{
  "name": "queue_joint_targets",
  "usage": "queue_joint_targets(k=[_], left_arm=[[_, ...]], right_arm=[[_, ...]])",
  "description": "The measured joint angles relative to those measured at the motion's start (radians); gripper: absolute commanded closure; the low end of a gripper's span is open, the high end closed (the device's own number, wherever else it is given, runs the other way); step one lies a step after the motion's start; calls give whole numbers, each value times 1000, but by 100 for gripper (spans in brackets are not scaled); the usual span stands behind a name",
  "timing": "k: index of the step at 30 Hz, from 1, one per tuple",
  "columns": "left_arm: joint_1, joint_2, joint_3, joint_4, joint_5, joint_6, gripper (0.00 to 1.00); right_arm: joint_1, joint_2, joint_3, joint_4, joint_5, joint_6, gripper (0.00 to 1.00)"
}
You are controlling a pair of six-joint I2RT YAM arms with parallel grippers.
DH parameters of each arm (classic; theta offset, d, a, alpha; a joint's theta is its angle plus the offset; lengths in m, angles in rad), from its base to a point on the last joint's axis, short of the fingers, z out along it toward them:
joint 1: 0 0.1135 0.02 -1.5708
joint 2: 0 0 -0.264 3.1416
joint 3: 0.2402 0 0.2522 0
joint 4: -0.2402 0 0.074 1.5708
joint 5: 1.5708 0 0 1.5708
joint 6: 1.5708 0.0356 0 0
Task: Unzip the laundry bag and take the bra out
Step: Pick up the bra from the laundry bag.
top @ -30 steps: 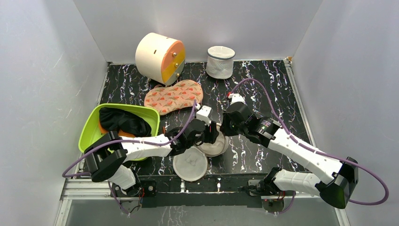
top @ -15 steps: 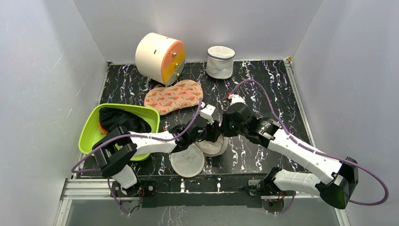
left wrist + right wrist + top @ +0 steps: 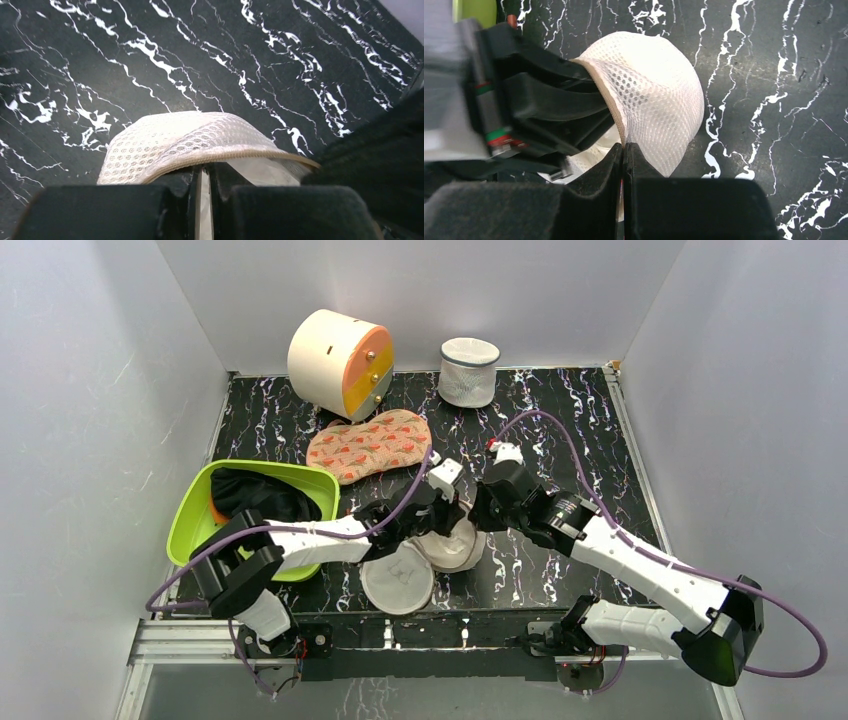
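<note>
Cream mesh of the laundry bag lies at the near centre of the black marble table, directly between the two grippers. Its dome points toward the right arm and its open tan zip trim faces the left arm. The right gripper is pressed together on this trim. The left gripper is closed just inside the opening, apparently pinching the white bra. The bag is round, without a clear long axis.
</note>
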Motion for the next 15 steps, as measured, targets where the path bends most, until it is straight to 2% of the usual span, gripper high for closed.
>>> queue_joint_targets(k=[5,11,15], left_arm=[[0,-75,0,-28,-3,35,100],[0,-196,1,-140,2,58,100],[0,-256,6,-226,60,48,100]], right_arm=[[0,-32,0,-32,82,44,100],[0,-133,-57,1,165,83,100],[0,-159,-68,21,190,97,100]])
